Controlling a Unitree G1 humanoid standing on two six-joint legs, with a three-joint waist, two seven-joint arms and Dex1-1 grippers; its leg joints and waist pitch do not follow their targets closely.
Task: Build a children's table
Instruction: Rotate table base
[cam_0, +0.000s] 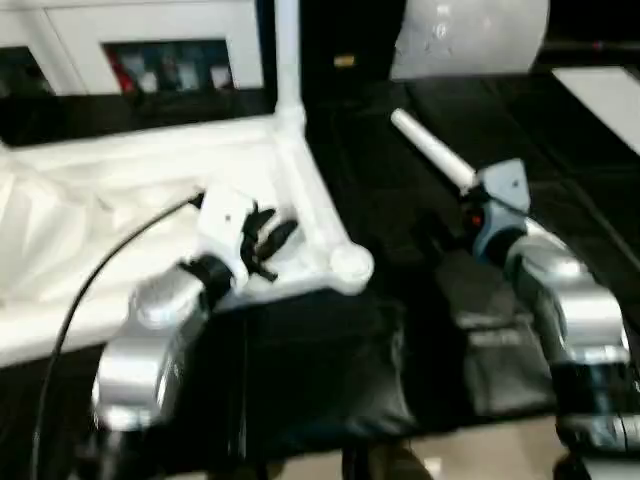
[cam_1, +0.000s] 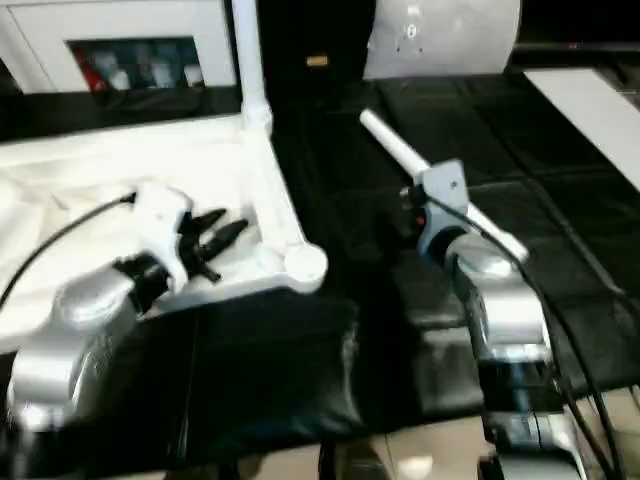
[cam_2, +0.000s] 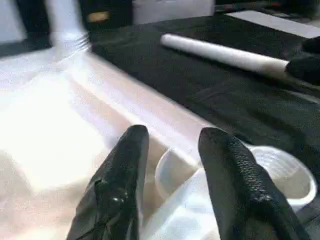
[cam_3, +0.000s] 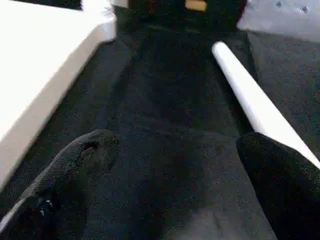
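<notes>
Tabletop, white plastic, lies upside down on a black padded mat, on the left half of the head views. One leg stands upright in the far corner socket. The near corner socket is empty, with its round opening facing up. A loose leg lies on the mat to the right, well apart from the tabletop, and points away from the robot.

The left gripper hovers over the tabletop's near edge, just beside the empty socket. Its fingers stand partly apart with nothing between them. The right gripper sits low over the mat with its fingers spread wide and nothing held; one finger is close against the middle of the loose leg.

A black cable runs from the left wrist across the tabletop. A white cabinet stands behind the tabletop, and a pale rounded object stands beyond the mat.

The right wrist housing hides the middle of the loose leg in the head views. The upright leg is cut off at the top edge. Contact between the right finger and the loose leg cannot be confirmed.
</notes>
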